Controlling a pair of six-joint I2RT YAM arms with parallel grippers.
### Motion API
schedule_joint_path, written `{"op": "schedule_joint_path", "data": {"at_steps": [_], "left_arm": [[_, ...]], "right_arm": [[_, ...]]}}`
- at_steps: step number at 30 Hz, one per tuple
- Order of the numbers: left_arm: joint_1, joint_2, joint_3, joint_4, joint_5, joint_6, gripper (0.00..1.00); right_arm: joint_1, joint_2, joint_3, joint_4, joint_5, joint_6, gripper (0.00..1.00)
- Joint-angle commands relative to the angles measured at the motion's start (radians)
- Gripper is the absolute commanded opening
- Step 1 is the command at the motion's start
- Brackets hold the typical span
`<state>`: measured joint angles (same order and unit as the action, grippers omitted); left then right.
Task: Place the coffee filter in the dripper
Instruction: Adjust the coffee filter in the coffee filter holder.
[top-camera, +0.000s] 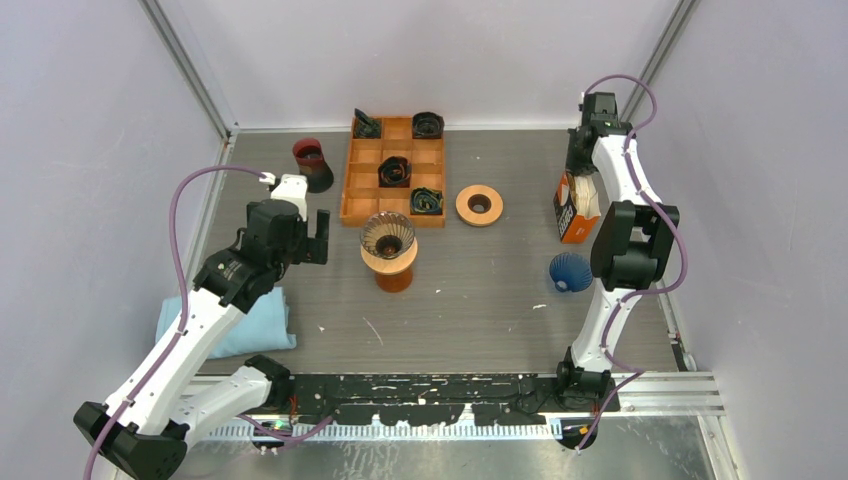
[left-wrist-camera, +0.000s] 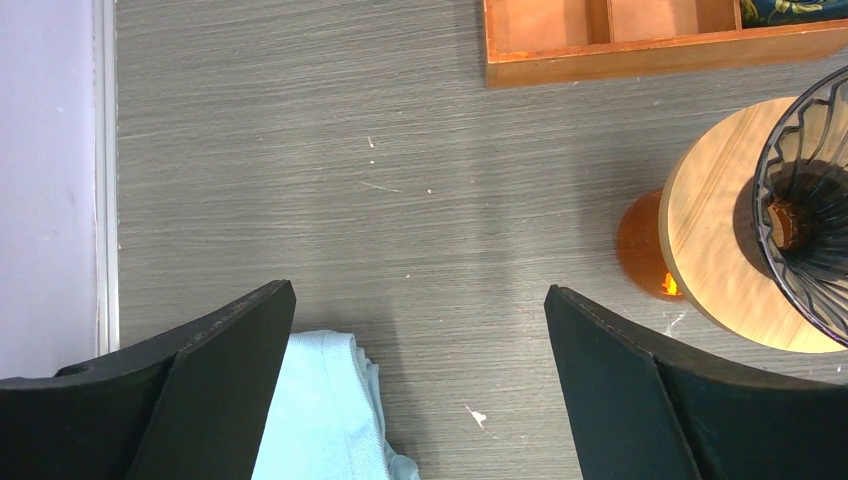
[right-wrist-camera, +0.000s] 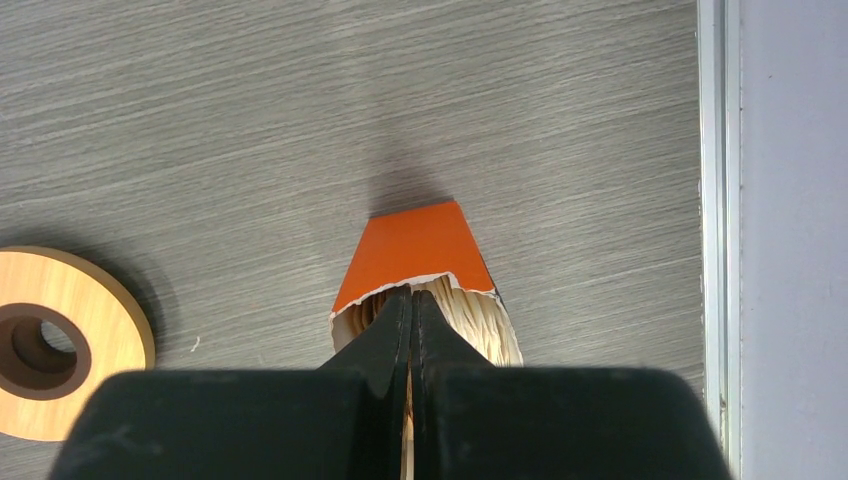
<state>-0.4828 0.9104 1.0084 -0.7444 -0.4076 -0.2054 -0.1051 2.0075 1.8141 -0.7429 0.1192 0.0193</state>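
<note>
Coffee filters (right-wrist-camera: 480, 325) stacked in torn orange box (right-wrist-camera: 415, 250), near worktop's right edge. Right gripper (right-wrist-camera: 410, 310) pinched tight into stack; sheet caught: cannot tell. Dripper (top-camera: 388, 235) mid-worktop, wooden ring (top-camera: 479, 205) between them. Left gripper (left-wrist-camera: 417, 290) spread wide, left of dripper.

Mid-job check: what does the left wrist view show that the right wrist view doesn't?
Left wrist only: the glass dripper on its wooden stand, a wooden tray corner, the blue cloth, and the left jaws wide open. Right wrist only: the orange filter box, the right jaws shut on the paper filters in its torn top, and a wooden ring. Both: the grey table.
</note>
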Motion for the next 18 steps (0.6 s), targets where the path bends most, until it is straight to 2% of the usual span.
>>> {"op": "schedule_joint_path", "data": {"at_steps": [1,18], "left_arm": [[0.006,-0.006,0.002,0.051,0.002,-0.007,0.99],[0.006,-0.015,0.001,0.051,0.004,-0.008,0.99]], "right_arm": [[-0.003,-0.04,0.041,0.004,0.02,-0.011,0.01],[-0.003,-0.142,0.04,-0.003,0.002,-0.003,0.01]]}}
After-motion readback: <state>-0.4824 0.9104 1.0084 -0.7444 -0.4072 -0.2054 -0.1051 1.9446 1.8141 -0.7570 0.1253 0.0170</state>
